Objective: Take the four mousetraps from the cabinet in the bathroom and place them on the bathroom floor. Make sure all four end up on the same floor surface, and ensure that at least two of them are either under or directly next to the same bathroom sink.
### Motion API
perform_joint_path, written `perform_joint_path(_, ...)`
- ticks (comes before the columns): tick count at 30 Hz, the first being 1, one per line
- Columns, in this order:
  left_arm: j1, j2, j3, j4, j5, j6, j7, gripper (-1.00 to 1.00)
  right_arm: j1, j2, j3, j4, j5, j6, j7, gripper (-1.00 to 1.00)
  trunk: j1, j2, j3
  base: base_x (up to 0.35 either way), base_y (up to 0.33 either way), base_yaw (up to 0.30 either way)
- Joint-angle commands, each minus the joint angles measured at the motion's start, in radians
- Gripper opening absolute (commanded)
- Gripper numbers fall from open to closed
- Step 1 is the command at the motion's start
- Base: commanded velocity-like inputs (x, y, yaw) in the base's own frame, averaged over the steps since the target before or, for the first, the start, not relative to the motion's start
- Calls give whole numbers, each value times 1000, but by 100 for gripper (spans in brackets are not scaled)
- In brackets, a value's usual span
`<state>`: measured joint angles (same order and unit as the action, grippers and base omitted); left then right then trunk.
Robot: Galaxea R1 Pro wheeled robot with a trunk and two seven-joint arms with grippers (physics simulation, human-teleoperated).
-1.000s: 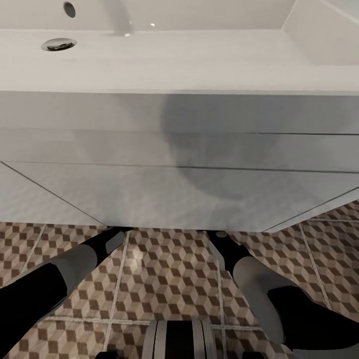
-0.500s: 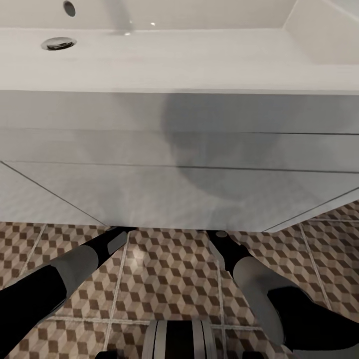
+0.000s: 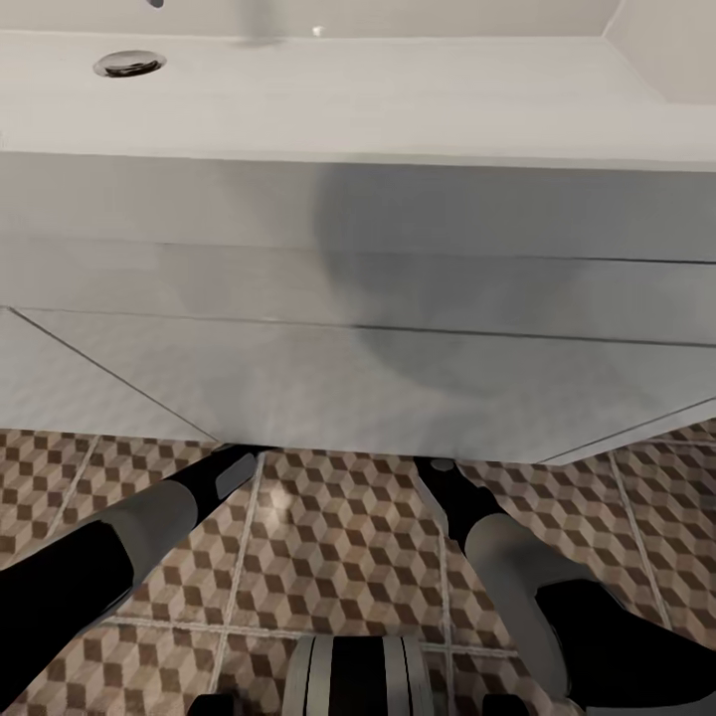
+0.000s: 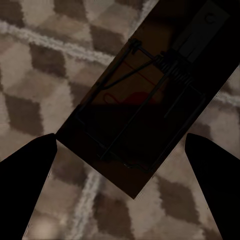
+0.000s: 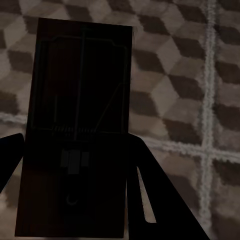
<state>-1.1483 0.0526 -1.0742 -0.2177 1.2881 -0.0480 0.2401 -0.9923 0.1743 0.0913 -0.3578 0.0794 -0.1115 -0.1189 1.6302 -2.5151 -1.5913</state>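
Both arms reach under the white sink [image 3: 358,99], and its cupboard front [image 3: 298,388] hides their hands in the head view. In the left wrist view a mousetrap [image 4: 135,115] is held above the cube-patterned bathroom floor [image 4: 30,75]. My left gripper [image 4: 120,145] holds it, with its fingers [image 4: 25,185] against it on either side. In the right wrist view a second mousetrap [image 5: 80,85] sits in deep shadow just above or on the floor [image 5: 180,75]. My right gripper [image 5: 77,145] has its fingers [image 5: 160,200] against both long edges. The cabinet is out of view.
The sink's cupboard overhangs the tiles close in front of me. The drain [image 3: 129,65] is at the basin's far left. My left forearm [image 3: 149,517] and right forearm [image 3: 487,527] cross the patterned floor [image 3: 338,537], with my base [image 3: 358,676] at the bottom edge.
The head camera has shifted a little, so the sink sits slightly higher and to the right in the picture. Both forearms stay where they were under the sink.
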Motion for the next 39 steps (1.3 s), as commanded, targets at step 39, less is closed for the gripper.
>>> perform_joint_path(39,-55,2,-1,-3,13,-3,5,-100,-25,0,4,0,2,-6,-11,-100,0,0,-42,0,0,19)
